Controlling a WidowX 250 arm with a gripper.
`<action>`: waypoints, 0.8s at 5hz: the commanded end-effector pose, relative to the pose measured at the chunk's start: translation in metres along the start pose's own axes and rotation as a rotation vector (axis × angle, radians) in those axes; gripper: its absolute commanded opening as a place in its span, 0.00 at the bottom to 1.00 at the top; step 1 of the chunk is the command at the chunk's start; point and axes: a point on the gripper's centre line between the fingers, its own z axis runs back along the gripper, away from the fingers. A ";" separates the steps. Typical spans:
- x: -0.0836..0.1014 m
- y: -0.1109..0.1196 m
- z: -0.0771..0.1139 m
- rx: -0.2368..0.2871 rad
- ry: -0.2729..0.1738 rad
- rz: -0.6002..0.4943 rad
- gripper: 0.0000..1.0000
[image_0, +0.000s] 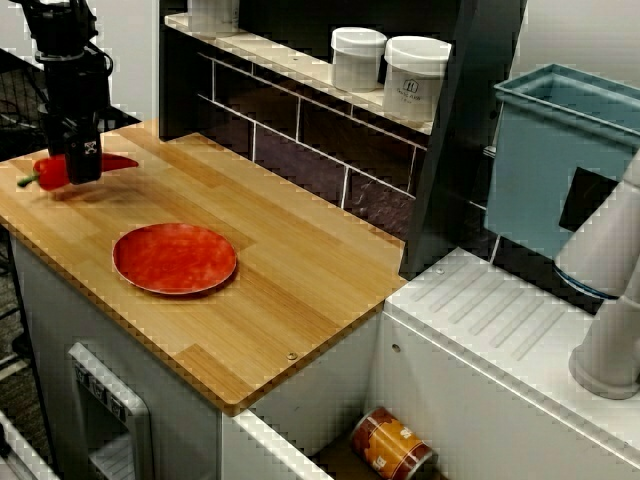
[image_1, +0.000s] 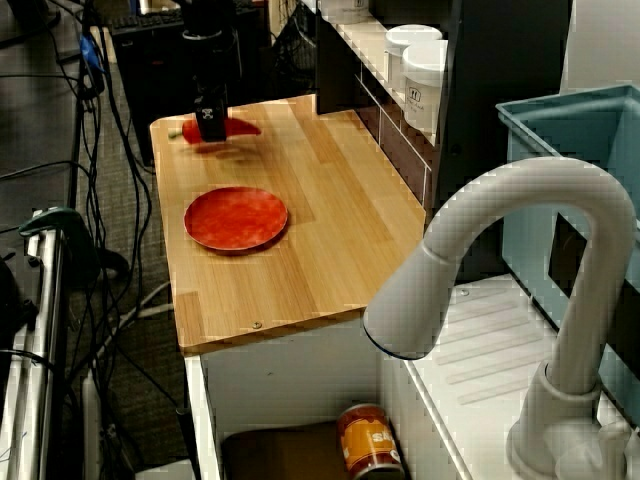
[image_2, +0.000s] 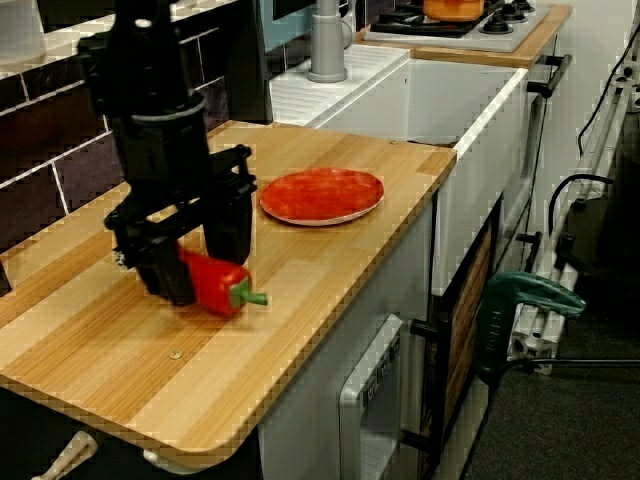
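Note:
A red bell pepper (image_0: 50, 172) with a green stem lies at the far left end of the wooden counter (image_0: 300, 270). My black gripper (image_0: 83, 170) comes straight down over its middle, one finger on each side, open around it. From the counter's end, the pepper (image_2: 215, 283) sits between the fingers (image_2: 165, 272), low on or just above the wood; I cannot tell which. The view from behind the faucet shows the gripper (image_1: 211, 130) and pepper (image_1: 240, 127) near the counter's far corner. A red plate (image_0: 175, 258) lies empty a short way to the right.
A dark tiled back wall with a shelf carries white jars (image_0: 357, 58). Right of the counter is a sink holding an orange can (image_0: 392, 445), with a white faucet (image_1: 520, 250) and a blue bin (image_0: 560, 160). Cables hang off the counter's far end.

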 end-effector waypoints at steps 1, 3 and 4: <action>0.000 0.001 0.033 -0.069 -0.005 -0.030 1.00; -0.011 -0.008 0.061 -0.104 -0.018 -0.047 1.00; -0.012 -0.013 0.072 -0.159 0.000 -0.072 1.00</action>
